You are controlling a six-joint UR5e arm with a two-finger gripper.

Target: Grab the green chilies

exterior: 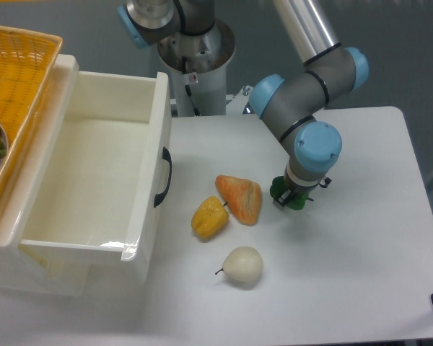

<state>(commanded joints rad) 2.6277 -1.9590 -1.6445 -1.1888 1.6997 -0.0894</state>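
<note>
The green chilies (277, 189) are a small glossy dark green pepper on the white table, right of centre. Only green bits show on either side of my gripper (291, 200), which is straight over the pepper and low above the table. The arm's blue-capped wrist (317, 146) hides the fingers from above. I cannot see whether the jaws are closed on the pepper or merely around it.
An orange vegetable piece (240, 197) lies just left of the gripper, with a yellow pepper toy (209, 218) beside it and a white pear-like toy (243, 267) nearer the front. An open white drawer box (94, 180) stands at left. A yellow basket (14, 86) sits behind it.
</note>
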